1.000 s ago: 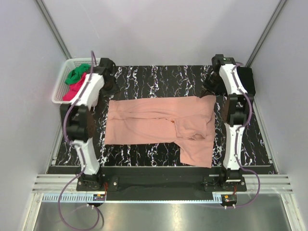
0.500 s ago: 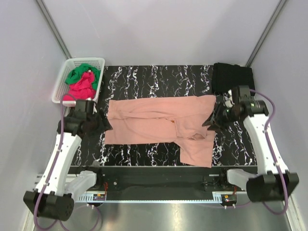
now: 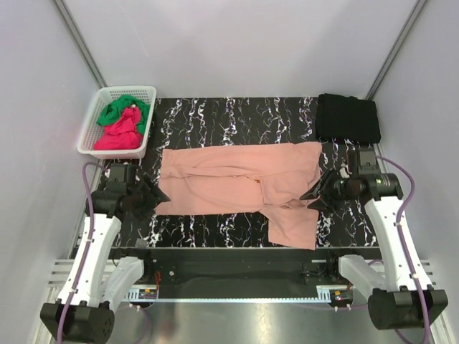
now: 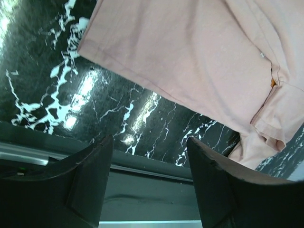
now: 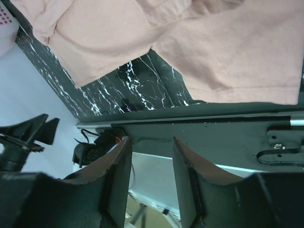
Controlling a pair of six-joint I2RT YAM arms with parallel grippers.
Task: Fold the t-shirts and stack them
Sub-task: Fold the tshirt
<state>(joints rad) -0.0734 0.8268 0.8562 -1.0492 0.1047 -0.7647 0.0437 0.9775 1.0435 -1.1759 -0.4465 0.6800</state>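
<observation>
A salmon-pink t-shirt (image 3: 229, 183) lies spread flat across the black marble table (image 3: 237, 115), with one flap (image 3: 294, 226) reaching toward the near edge. My left gripper (image 3: 152, 197) hovers just off the shirt's left edge, open and empty. In the left wrist view the left gripper (image 4: 148, 140) has only table between its fingers, with the pink t-shirt (image 4: 190, 57) beyond them. At the shirt's right edge my right gripper (image 3: 317, 195) is open and holds nothing. The right wrist view shows the right gripper (image 5: 151, 138) with a bare gap and the pink t-shirt (image 5: 213, 42) above.
A white basket (image 3: 97, 118) at the back left holds a green t-shirt (image 3: 118, 109) and a magenta-red t-shirt (image 3: 118, 135). A folded black t-shirt (image 3: 348, 118) lies at the back right corner. Grey walls close in both sides.
Both arms have drawn back from the shirt's far corners to its left and right edges. The right gripper has opened; the left has opened wider. The shirt lies as before.
</observation>
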